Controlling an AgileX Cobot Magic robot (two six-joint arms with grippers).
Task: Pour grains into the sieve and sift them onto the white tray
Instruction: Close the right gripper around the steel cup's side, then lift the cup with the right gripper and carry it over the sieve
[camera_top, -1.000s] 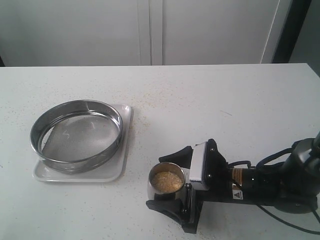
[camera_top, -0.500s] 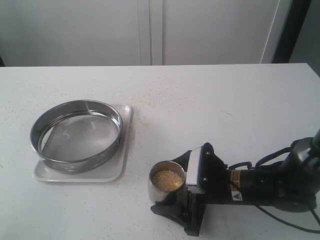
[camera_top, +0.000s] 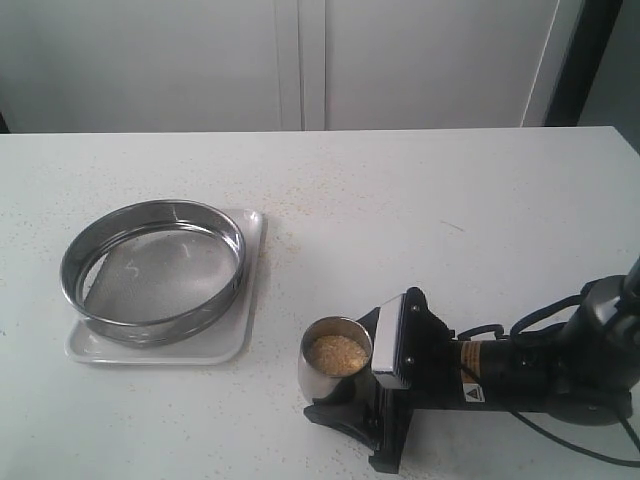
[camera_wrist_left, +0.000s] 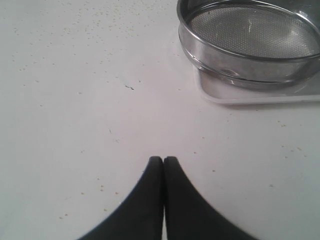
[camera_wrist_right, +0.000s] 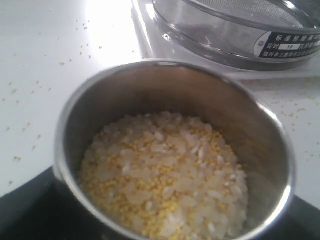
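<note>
Grains (camera_wrist_right: 165, 165) of two kinds, fine golden-yellow granules and larger whitish rice-like pieces, sit in one small round steel cup (camera_top: 312, 376) near the front of the white speckled tabletop (camera_top: 420, 200). The right black end effector (camera_top: 338, 365) lies low on the tabletop with one finger against each side of the cup, holding it upright.

Well apart from the cup, to the left in the exterior view, one wide, shallow round sieve of shiny steel with a fine mesh base (camera_top: 150, 325) rests on one flat white rectangular tray with rounded corners (camera_top: 232, 342). The sieve's mesh looks bare and it overhangs the tray's left edge. A single black label (camera_wrist_right: 295, 42) shows on the sieve's wall in the right wrist view.

The left black end effector (camera_wrist_left: 163, 161) hangs over bare tabletop with its two fingertips pressed together, holding nothing, near the tray's edge. Stray grains dot the tabletop around both.
</note>
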